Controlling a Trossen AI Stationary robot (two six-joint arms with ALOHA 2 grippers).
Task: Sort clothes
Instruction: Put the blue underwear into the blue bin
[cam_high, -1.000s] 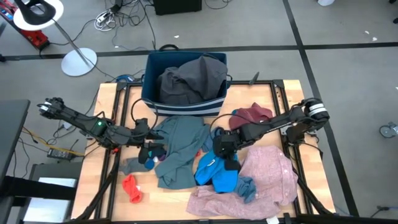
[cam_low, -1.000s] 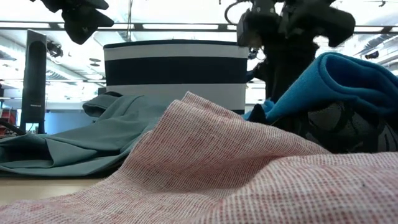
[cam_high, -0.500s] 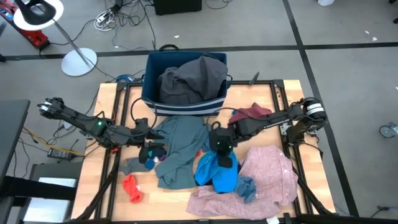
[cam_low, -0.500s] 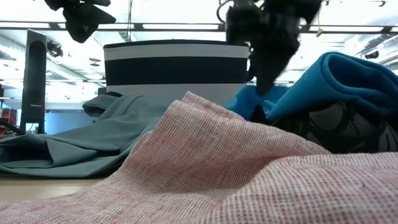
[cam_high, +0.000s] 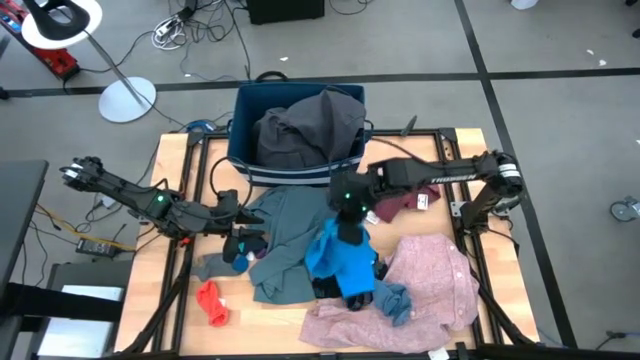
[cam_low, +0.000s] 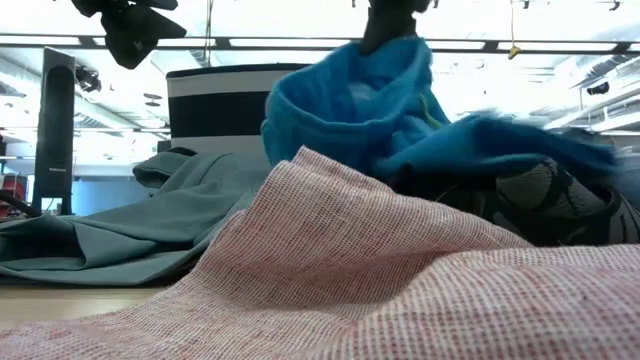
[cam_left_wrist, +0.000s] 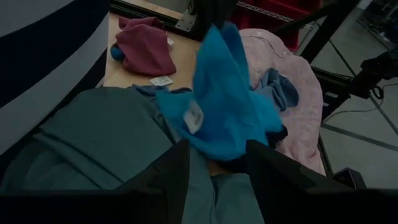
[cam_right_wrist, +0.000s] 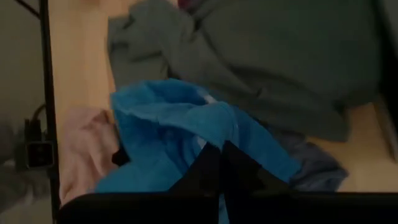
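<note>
1. Laundry sorting in progress: the right pincer (cam_high: 349, 212) is clamped shut on the bright blue garment (cam_high: 338, 258), lifting it just in front of the dark blue striped bin (cam_high: 296, 172), apparently to separate it from the heap.
2. The blue piece hangs in a long fold from the grip, its lower end touching the clothes beneath, so the lift looks only partly done.
3. The left pincer (cam_high: 237, 243) waits with fingers apart, in front of the bin and to its left, over the edge of the teal-grey garment (cam_high: 285, 240).
4. A dark grey garment (cam_high: 308, 125) already fills the bin, suggesting it serves as one sorting destination.
5. On the tabletop (cam_high: 170, 165) in front of the bin lie the pink shirt (cam_high: 430, 275), a maroon piece (cam_high: 405, 193) and a small red piece (cam_high: 212, 301).
6. A small white label (cam_left_wrist: 193, 117) is sewn on the blue garment, and a loose tag (cam_left_wrist: 161, 81) lies beside the maroon piece; no writing on either can be read.
</note>
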